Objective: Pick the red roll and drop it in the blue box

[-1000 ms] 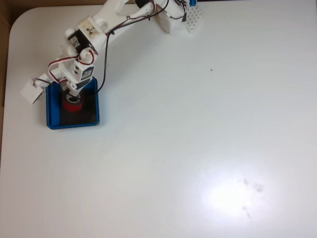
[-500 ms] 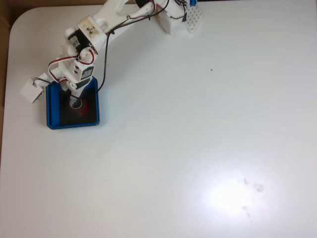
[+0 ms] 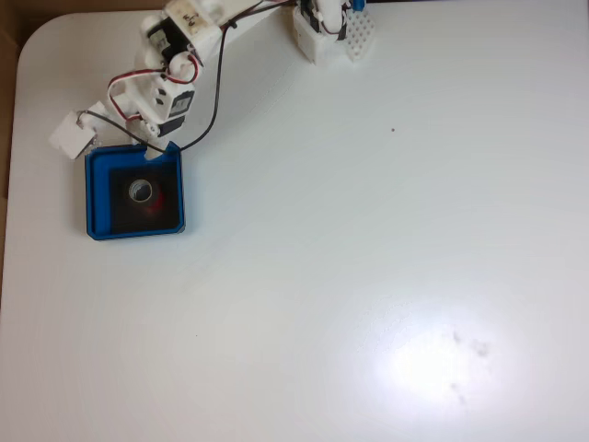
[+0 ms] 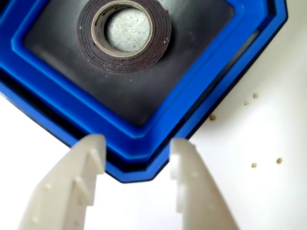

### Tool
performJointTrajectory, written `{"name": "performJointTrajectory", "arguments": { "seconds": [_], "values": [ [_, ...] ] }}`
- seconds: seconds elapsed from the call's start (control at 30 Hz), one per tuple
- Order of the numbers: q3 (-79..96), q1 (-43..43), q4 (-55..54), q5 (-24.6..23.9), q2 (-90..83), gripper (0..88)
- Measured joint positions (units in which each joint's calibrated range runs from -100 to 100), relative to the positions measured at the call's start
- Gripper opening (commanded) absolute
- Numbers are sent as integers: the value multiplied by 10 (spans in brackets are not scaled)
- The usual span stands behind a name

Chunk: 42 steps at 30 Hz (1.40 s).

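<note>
The red roll (image 3: 143, 194) lies flat on the black floor of the blue box (image 3: 96, 191), a little toward the 12 o'clock side of centre in the fixed view, its dark ring face and pale core turned up and a sliver of red showing at its 4 o'clock edge. In the wrist view the roll (image 4: 124, 36) sits near 12 o'clock of the picture, free of the box walls on every side that shows. The gripper (image 4: 138, 148) hangs over one corner of the box (image 4: 158, 127) with its jaws apart and nothing between them but that blue rim; the two pale fingers (image 4: 88, 160) straddle the corner without visibly touching it, though how high they are above it cannot be told. In the fixed view the gripper (image 3: 155, 150) sits at the box's 12 o'clock rim, with the white arm (image 3: 175, 55) running up toward its base at 1 o'clock on the white table (image 3: 368, 258). By the look of things the drop is done and the step in hand is the retreat. The next move calls only for lifting and drawing the arm toward its base at 1 o'clock, keeping the fingers and the loose black cable (image 3: 213, 101) clear of the rim so the box is not nudged or tipped.
</note>
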Motion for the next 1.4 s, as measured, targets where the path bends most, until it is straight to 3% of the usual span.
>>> {"name": "performJointTrajectory", "arguments": {
  "seconds": [0.6,0.93,1.4],
  "values": [
    [485,-1,-179,0,-445,127],
    [667,-1,-184,0,-669,127],
    [821,-48,-185,0,-854,127]
  ]
}}
